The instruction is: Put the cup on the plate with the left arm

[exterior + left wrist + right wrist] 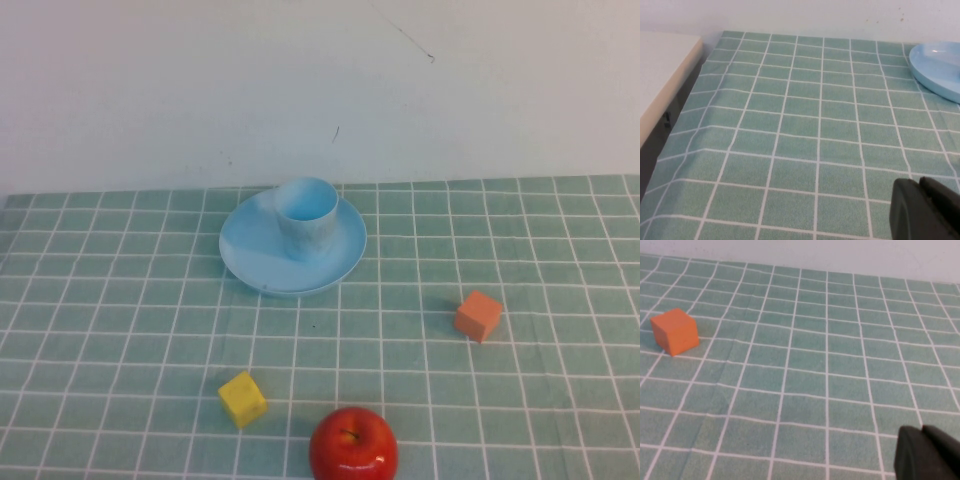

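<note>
The light blue cup (305, 216) stands upright on the round light blue plate (250, 250) at the back middle of the table. An edge of the plate also shows in the left wrist view (938, 67). Neither arm shows in the high view. My left gripper (920, 186) is shut and empty, well above the green checked cloth, apart from the plate. My right gripper (922, 432) is shut and empty over the cloth, well away from the cup.
An orange cube (479, 316) lies right of the plate; it also shows in the right wrist view (674, 331). A yellow cube (243, 398) and a red apple (353, 446) lie near the front edge. A pale tabletop edge (665, 85) borders the cloth.
</note>
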